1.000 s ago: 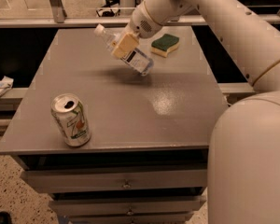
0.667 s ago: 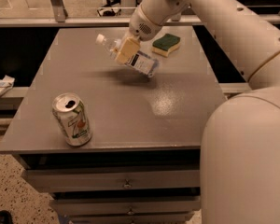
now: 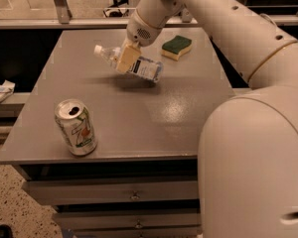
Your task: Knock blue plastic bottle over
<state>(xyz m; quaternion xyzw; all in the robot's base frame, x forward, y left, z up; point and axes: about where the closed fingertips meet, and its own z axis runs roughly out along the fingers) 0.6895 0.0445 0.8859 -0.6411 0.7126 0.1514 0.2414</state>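
Observation:
The blue plastic bottle (image 3: 145, 67) is clear with a white cap and a white label. It lies steeply tilted, almost on its side, over the back middle of the grey table (image 3: 164, 118). Its cap points left and its base end is low at the right, with a shadow under it. My gripper (image 3: 127, 58) is at the bottle's middle, its tan part pressed across the bottle's near side. The arm comes in from the upper right.
A green-and-white soda can (image 3: 75, 128) stands upright near the table's front left corner. A green-and-yellow sponge (image 3: 176, 47) lies at the back right. Drawers (image 3: 134, 195) sit under the tabletop. A white wrapper (image 3: 0, 92) lies on a ledge to the left.
The bottle has tipped further over, and its cap has dropped down and to the left. The gripper has moved a little down and left with it. The can and sponge have not moved.

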